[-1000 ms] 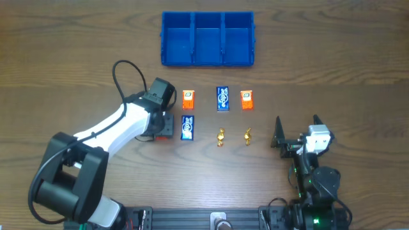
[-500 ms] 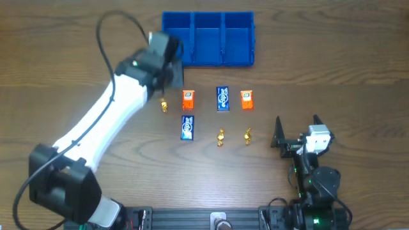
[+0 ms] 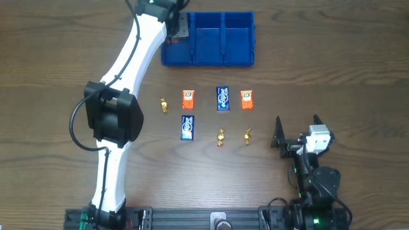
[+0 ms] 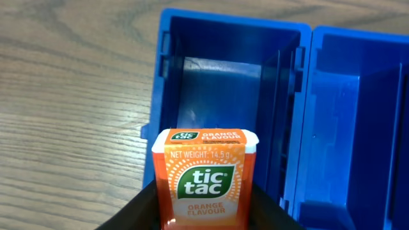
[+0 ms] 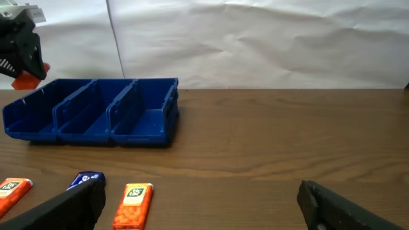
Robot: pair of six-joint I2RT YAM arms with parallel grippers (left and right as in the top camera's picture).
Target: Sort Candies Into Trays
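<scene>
My left gripper (image 4: 206, 214) is shut on an orange mint box (image 4: 206, 167), held upright over the left compartment of the blue three-bin tray (image 4: 167, 76). In the top view the left gripper (image 3: 176, 30) sits at the tray's (image 3: 208, 61) left end. On the table lie two orange boxes (image 3: 188, 99) (image 3: 246, 99), two blue boxes (image 3: 222, 98) (image 3: 186, 127) and three gold-wrapped candies (image 3: 163, 103) (image 3: 220, 137) (image 3: 247, 135). My right gripper (image 3: 297, 132) rests open near the table's right front, right of the candies.
The right wrist view shows the tray (image 5: 96, 112) across the table, with an orange box (image 5: 132, 204) and a blue box (image 5: 86, 180) nearer. Bare wood lies right of the tray and along the table's left side.
The left arm lifted from the table beside the lower blue box and swung up to the tray's left compartment with the orange box. The right arm stayed still.
</scene>
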